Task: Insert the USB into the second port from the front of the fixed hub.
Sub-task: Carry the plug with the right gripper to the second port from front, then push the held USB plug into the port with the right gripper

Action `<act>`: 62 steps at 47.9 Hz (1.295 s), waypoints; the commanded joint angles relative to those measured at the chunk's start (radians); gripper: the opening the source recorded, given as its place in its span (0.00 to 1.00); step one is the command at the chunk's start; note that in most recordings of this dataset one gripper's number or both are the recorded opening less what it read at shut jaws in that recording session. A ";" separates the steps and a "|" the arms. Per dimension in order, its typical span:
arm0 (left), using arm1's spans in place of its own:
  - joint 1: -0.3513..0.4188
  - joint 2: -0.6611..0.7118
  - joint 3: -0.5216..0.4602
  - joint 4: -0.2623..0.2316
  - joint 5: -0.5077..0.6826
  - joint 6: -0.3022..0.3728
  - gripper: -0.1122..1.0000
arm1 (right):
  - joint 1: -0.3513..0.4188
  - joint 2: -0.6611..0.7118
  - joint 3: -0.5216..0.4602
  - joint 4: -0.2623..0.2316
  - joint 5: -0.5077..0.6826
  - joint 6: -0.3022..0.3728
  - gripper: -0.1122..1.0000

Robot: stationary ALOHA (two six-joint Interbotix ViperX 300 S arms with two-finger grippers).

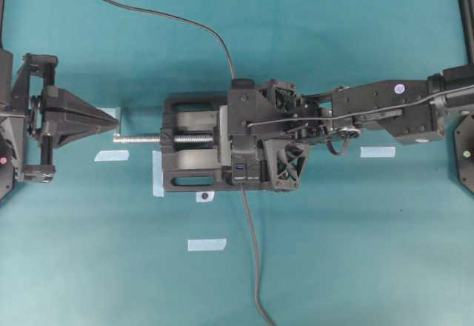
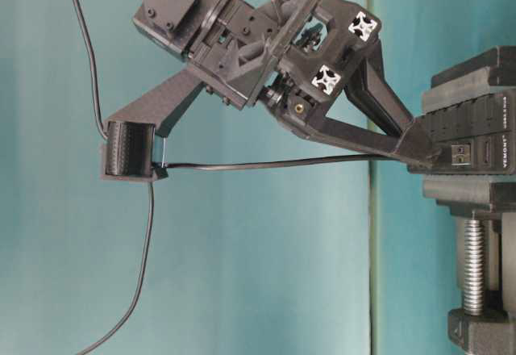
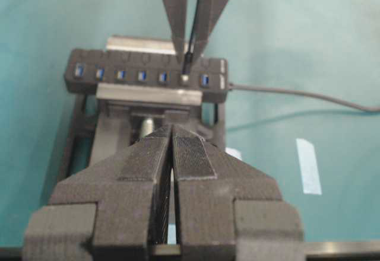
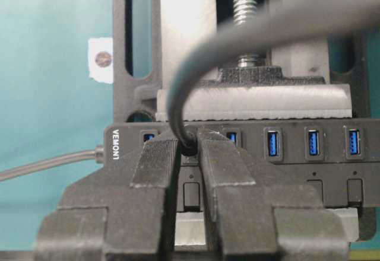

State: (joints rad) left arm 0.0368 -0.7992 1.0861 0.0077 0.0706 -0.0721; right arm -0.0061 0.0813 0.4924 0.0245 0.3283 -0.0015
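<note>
USB plug (image 4: 189,145) mostly buried between the right tool's (image 4: 189,154) fingers, only a sliver showing. Hub (image 1: 246,174) largely covered by that arm from overhead. Port under the plug hidden. Left tool (image 1: 111,124) partly cropped at the frame edge.

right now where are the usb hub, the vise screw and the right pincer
fixed hub (image 3: 145,64), left wrist view, on its top face above the blue ports
vise screw (image 1: 141,139), overhead view, on the bare silver thread left of the vise body
right pincer (image 4: 190,148), right wrist view, midway between its fingertips, where the cable is clamped
</note>
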 commanded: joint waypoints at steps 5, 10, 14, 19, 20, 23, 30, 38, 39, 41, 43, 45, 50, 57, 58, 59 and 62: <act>0.000 0.002 -0.015 0.003 -0.009 -0.002 0.10 | 0.002 -0.009 -0.005 -0.002 0.000 0.009 0.19; 0.000 0.000 -0.015 0.002 -0.009 -0.002 0.10 | 0.002 -0.008 -0.005 -0.002 0.011 0.008 0.19; 0.002 0.000 -0.015 0.003 -0.009 -0.002 0.10 | 0.002 -0.008 -0.005 -0.003 0.021 0.005 0.19; 0.000 0.000 -0.015 0.002 -0.009 -0.002 0.10 | 0.002 -0.006 -0.006 -0.009 0.029 0.006 0.19; 0.002 0.000 -0.015 0.003 -0.009 -0.002 0.10 | 0.002 -0.006 -0.005 -0.011 0.029 0.006 0.19; 0.000 0.002 -0.015 0.002 -0.009 -0.002 0.10 | 0.003 -0.005 -0.006 -0.014 0.029 0.006 0.19; 0.002 0.000 -0.015 0.002 -0.009 -0.002 0.10 | 0.002 0.000 -0.005 -0.015 0.029 0.005 0.19; 0.000 0.002 -0.017 0.003 -0.009 -0.002 0.10 | 0.002 0.006 -0.008 -0.015 0.029 0.002 0.19; 0.000 0.000 -0.017 0.002 -0.009 -0.002 0.10 | 0.002 0.008 -0.009 -0.017 0.029 0.002 0.19; 0.000 0.002 -0.017 0.002 -0.009 -0.002 0.10 | 0.002 0.008 -0.009 -0.020 0.031 0.000 0.19; 0.002 0.002 -0.017 0.002 -0.008 -0.002 0.10 | 0.000 0.009 -0.009 -0.023 0.041 0.000 0.19; 0.000 0.000 -0.017 0.002 -0.009 -0.002 0.10 | 0.000 0.011 -0.011 -0.026 0.051 0.000 0.19; 0.000 0.000 -0.017 0.002 -0.009 -0.002 0.10 | -0.003 0.011 -0.014 -0.029 0.071 0.000 0.19; 0.000 0.000 -0.015 0.002 -0.009 -0.002 0.10 | -0.002 0.011 -0.015 -0.029 0.071 -0.002 0.19; 0.000 0.000 -0.015 0.002 -0.009 -0.002 0.10 | -0.003 0.011 -0.015 -0.029 0.071 -0.002 0.19; 0.000 0.000 -0.015 0.002 -0.009 -0.003 0.10 | -0.003 0.009 -0.015 -0.029 0.071 -0.003 0.19; 0.000 0.000 -0.015 0.002 -0.009 -0.003 0.10 | -0.003 0.011 -0.015 -0.029 0.071 -0.003 0.19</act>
State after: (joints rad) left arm 0.0368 -0.8007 1.0861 0.0092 0.0706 -0.0736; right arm -0.0077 0.1012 0.4863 -0.0031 0.3927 -0.0015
